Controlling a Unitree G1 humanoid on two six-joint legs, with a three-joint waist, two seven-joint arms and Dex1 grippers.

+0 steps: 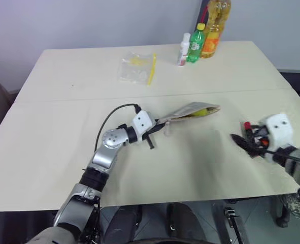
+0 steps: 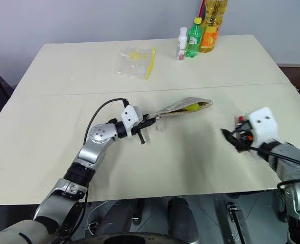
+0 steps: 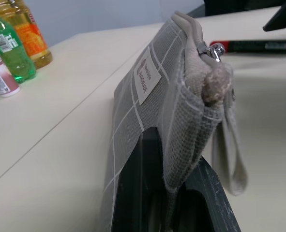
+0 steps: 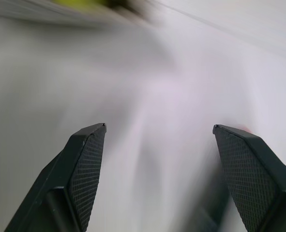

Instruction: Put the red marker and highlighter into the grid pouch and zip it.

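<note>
From my station the grid pouch reads as coarse woven grey cloth, matt, with a smooth white label and a shiny metal zipper pull beside a soft fabric cord. The table looks matt, smooth, pale laminate; the bottles at twelve o'clock and the clear bag are glossy plastic. My right gripper fingers show textured matt black pads, while the left arm's shell gleams metallic silver.

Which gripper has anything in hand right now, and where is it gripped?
The left gripper is shut on the grid pouch, pinching its end by the zipper pull. The right gripper is open and holds nothing.
</note>
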